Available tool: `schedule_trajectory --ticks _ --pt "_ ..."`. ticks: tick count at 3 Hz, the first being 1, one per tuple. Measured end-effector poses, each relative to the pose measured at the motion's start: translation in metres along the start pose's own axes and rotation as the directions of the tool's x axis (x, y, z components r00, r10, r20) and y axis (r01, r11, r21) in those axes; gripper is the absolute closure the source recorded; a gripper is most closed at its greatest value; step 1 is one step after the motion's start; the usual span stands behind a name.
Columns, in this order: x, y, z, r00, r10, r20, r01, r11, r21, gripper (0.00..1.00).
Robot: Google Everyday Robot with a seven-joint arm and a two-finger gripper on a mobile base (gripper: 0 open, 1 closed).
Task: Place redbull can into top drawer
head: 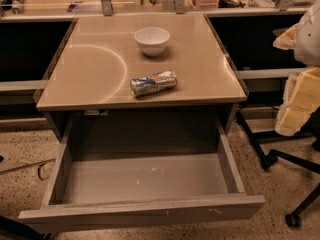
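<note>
The redbull can (153,83) lies on its side on the tan tabletop (90,69), near the front edge and a little right of the middle. The top drawer (142,211) is pulled fully open below the tabletop. Its grey floor (100,179) shows pale scuffs and holds nothing. My gripper is open at the right edge of the camera view, so nothing holds the can.
A white bowl (152,40) stands upright behind the can, towards the back of the tabletop. A chair with black wheeled legs (292,219) stands to the right of the drawer. The white rounded shape (309,39) of my gripper fills the upper right edge.
</note>
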State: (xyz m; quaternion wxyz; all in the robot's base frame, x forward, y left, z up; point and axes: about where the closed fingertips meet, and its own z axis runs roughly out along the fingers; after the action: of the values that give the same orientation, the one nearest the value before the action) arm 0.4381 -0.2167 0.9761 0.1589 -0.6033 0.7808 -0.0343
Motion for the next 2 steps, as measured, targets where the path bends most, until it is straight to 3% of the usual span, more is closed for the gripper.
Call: schedule_trajectory --ticks 2 --pt "-0.0022 -0.0067 0.005 1.0 -0.004 0.025 0.004 1.0 0.003 0.0"
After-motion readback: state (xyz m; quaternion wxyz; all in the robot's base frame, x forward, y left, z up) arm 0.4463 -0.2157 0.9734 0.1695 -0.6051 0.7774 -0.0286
